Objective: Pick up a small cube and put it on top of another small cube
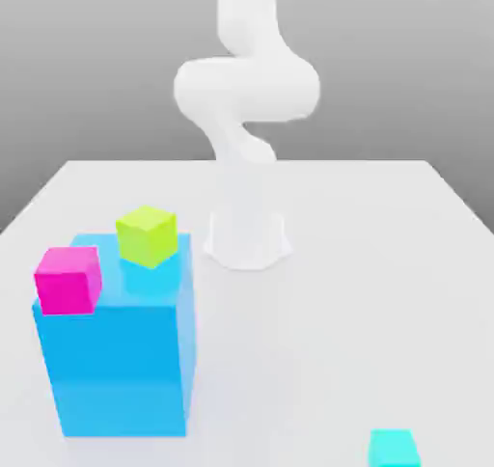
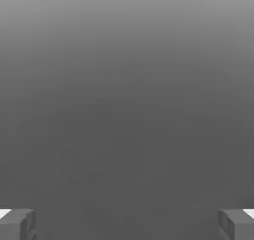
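- The gripper (image 2: 127,225) is wide open in the hand view, its two fingers (image 2: 19,225) standing well apart with nothing held between them.
- A plain grey expanse lies past the fingers in the hand view, paler along one side and darker over the rest.
- The small cyan cube (image 1: 394,448) sits on the worktop (image 1: 318,349), near the camera and toward the exterior view's right. The lower edge of that view cuts it off, so its full height cannot be told.
- The large blue block (image 1: 121,373) stands upright on the worktop toward the exterior view's left, well apart from the cyan cube and much bigger than any of the small cubes.
- The lime cube (image 1: 148,236) is seen over the top face of the blue block, turned so that one vertical edge points toward the camera.
- The pink cube (image 1: 68,282) appears at the block's near corner on the exterior view's left, slightly overlapping the front edge. Whether it rests fully on the top face cannot be told.
- The lime and pink cubes are near each other, with a strip of blue showing between them.
- The white arm (image 1: 247,89) rises from its base (image 1: 247,243) beyond the block, bends, and runs out through the upper edge of the exterior view.
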